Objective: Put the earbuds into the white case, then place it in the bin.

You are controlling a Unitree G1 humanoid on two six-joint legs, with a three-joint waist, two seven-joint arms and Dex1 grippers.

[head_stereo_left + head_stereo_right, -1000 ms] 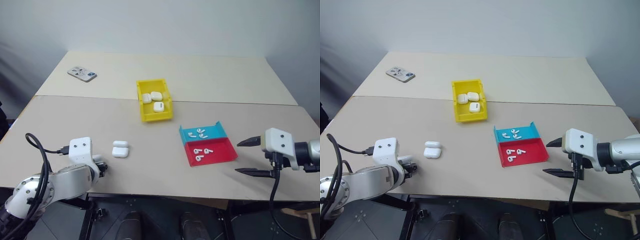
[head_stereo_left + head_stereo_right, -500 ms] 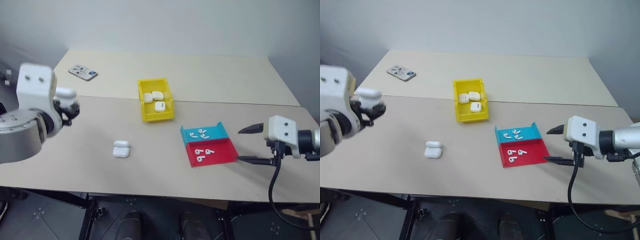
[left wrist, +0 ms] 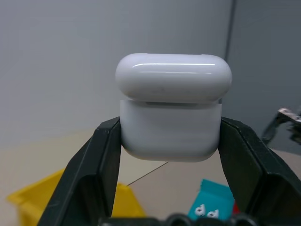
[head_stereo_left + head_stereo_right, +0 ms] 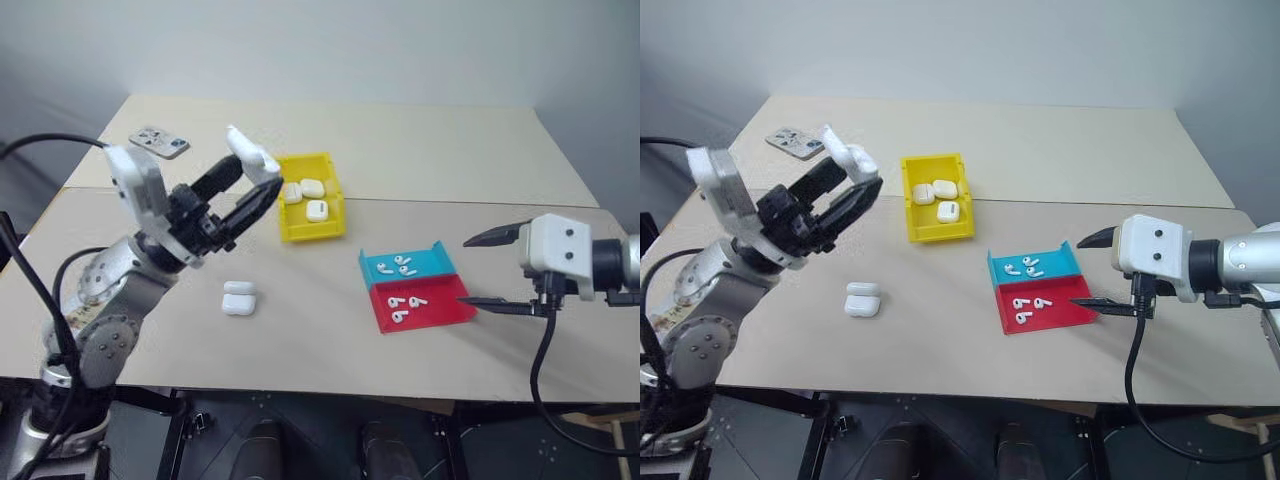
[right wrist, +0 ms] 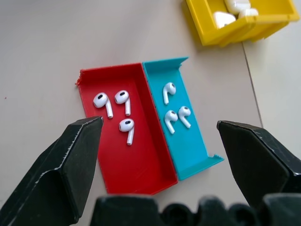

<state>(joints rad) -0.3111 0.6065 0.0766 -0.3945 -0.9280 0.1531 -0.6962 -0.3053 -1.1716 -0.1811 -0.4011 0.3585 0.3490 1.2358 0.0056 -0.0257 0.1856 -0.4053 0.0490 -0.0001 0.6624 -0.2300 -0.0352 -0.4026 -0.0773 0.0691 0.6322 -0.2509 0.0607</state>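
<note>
**White case held aloft, earbuds lying in the trays**

We see the left gripper (image 4: 250, 185) raised above the table (image 4: 480, 150), its two black fingers (image 3: 91, 174) clamped on the sides of a white case (image 3: 171, 106). The case sits between the fingertips with its lid on top; in the left wrist view a seam shows between lid and body, and we cannot tell whether the lid is fully shut. From the head views the held case hangs near the yellow bin (image 4: 310, 235), on the robot's left of it and above the table.

The bin stands near the middle of the table and has three white cases (image 4: 308, 197) inside. Another white case (image 4: 240, 298) lies on the table in front of the left arm, well apart from the bin.

On the right, a blue tray (image 5: 188, 141) and a red tray (image 5: 136, 165) sit side by side, touching. Three earbuds (image 5: 173, 108) lie in the blue one and three more in the red one (image 5: 116, 110).

The right gripper (image 4: 495, 270) hovers just beside the trays with its jaws spread wide and nothing between them. A phone (image 4: 158, 141) lies at the far left corner of the table.
</note>
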